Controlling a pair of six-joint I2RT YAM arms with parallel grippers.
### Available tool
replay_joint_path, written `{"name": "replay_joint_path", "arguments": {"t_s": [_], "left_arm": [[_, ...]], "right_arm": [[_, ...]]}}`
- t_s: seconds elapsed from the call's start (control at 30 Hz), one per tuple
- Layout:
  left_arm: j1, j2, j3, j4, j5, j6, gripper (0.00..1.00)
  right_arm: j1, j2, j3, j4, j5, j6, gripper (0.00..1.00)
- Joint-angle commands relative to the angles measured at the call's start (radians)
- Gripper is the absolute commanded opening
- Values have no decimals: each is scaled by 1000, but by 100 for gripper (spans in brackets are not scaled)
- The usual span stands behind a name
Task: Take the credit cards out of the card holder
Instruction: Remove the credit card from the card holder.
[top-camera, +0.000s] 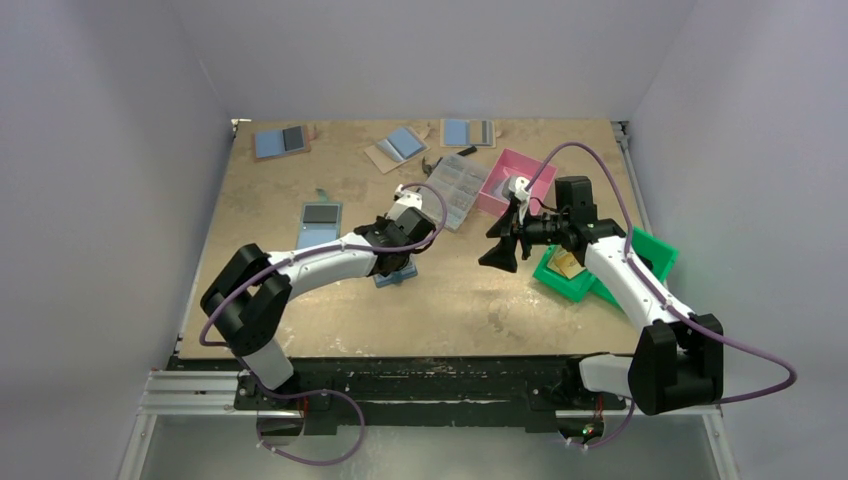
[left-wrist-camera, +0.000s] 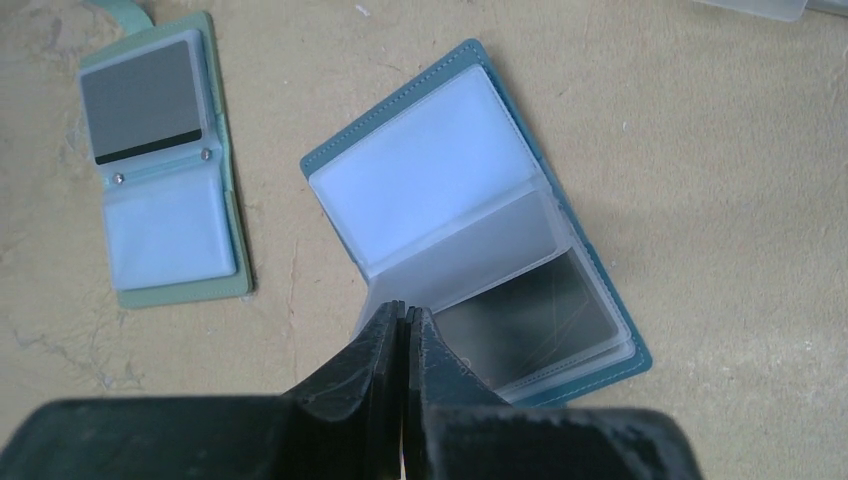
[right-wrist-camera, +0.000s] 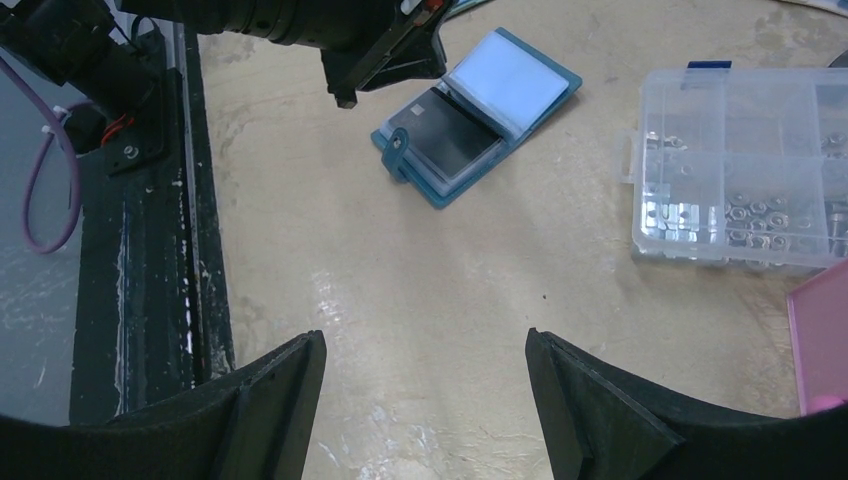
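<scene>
The card holder lies open on the table, with a dark teal edge, a pale blue sleeve on one half and a dark grey card under clear sleeves on the other. It also shows in the right wrist view and partly under my left arm in the top view. My left gripper is shut, its tips at the near edge of a frosted sleeve; I cannot tell if it pinches it. My right gripper is open and empty, held above bare table to the right of the holder.
A second open holder with a pale green edge and a dark card lies to the left. A clear compartment box and a pink bin stand behind, a green bin at right. More holders lie at the back.
</scene>
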Motion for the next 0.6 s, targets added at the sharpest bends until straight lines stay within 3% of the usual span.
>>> {"name": "replay_joint_path", "arguments": {"t_s": [0.0,0.57], "left_arm": [[11,20,42,57,-50,67,0],[59,92,94,94,22,180,2]], "right_arm": [[7,4,21,-6,-12,-21,82],[9,9,25,-23,-14,-36,81]]}}
